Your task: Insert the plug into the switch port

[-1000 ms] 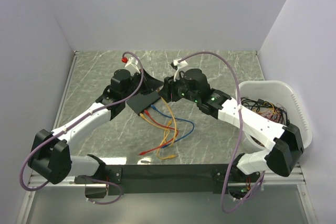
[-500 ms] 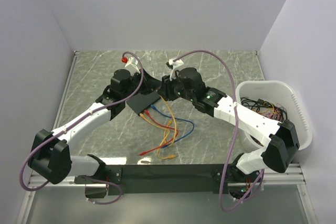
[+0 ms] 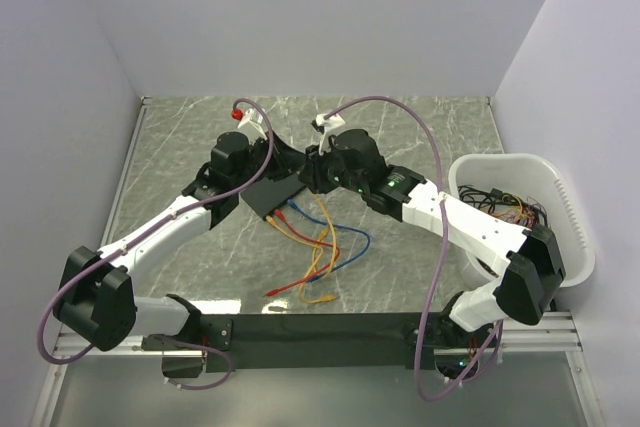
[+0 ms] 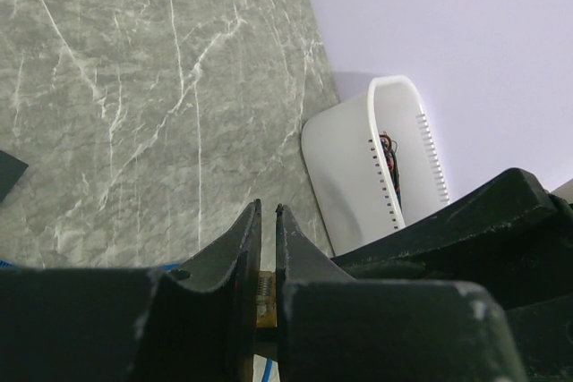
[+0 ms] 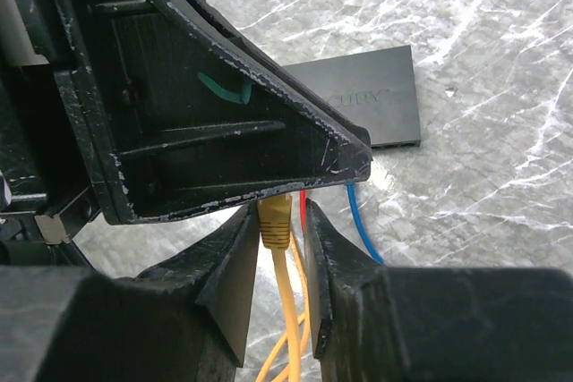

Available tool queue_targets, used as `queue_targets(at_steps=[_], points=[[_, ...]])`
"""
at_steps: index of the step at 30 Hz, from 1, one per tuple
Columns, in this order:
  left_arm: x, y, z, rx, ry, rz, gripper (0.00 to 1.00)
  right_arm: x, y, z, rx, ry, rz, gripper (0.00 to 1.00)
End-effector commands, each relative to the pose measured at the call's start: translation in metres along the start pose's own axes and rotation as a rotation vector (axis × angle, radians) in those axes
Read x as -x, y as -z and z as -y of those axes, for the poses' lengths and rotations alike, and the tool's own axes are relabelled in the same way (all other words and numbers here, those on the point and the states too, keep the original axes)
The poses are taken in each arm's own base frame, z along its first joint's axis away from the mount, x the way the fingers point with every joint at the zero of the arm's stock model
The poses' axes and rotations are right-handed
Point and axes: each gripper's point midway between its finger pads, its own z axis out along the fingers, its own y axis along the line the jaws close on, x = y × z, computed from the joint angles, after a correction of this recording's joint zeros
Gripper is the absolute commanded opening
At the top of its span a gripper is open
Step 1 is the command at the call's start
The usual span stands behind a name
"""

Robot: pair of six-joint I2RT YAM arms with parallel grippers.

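The switch (image 3: 274,192) is a flat matte-black box on the table, also in the right wrist view (image 5: 358,100); red, blue and orange cables run from its near edge. My left gripper (image 4: 267,209) is shut on the tip of a yellow plug (image 4: 260,297), held above the table beside the switch. My right gripper (image 5: 280,214) is open and straddles the same yellow plug (image 5: 275,219) just below the left gripper's finger (image 5: 224,123); the plug touches its left finger with a gap on the right. In the top view both grippers meet (image 3: 303,165) and hide the plug.
Loose red, blue and orange cables (image 3: 322,247) lie tangled on the marble table in front of the switch. A white tub (image 3: 520,217) with more cables stands at the right, also in the left wrist view (image 4: 358,167). Walls enclose the table.
My right arm has moved left, bringing its gripper up against the left gripper and around the yellow plug. The left arm and switch have not moved.
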Motion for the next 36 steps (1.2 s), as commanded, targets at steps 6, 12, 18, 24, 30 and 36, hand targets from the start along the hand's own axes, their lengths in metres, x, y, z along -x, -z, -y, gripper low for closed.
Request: queue_targets(at_steps=[6, 12, 18, 24, 30, 36], points=[[0.015, 0.0, 0.014, -0.025, -0.008, 0.043, 0.0, 0.021, 0.002, -0.007, 0.004, 0.017, 0.053, 0.2], [0.012, -0.002, 0.009, -0.011, -0.003, 0.037, 0.01, 0.02, 0.005, -0.005, -0.005, 0.007, 0.074, 0.0], [0.012, -0.008, -0.007, 0.054, -0.027, 0.031, 0.57, 0.001, 0.002, 0.014, -0.084, 0.015, 0.034, 0.0], [0.029, -0.015, -0.043, 0.131, -0.038, 0.044, 0.71, -0.038, -0.016, 0.069, -0.287, 0.006, -0.093, 0.0], [0.063, -0.014, -0.104, 0.193, -0.019, 0.092, 0.69, -0.072, -0.044, 0.101, -0.356, -0.042, -0.2, 0.0], [0.075, -0.032, -0.159, 0.254, -0.08, 0.077, 0.67, -0.101, -0.075, 0.101, -0.323, -0.042, -0.292, 0.0]])
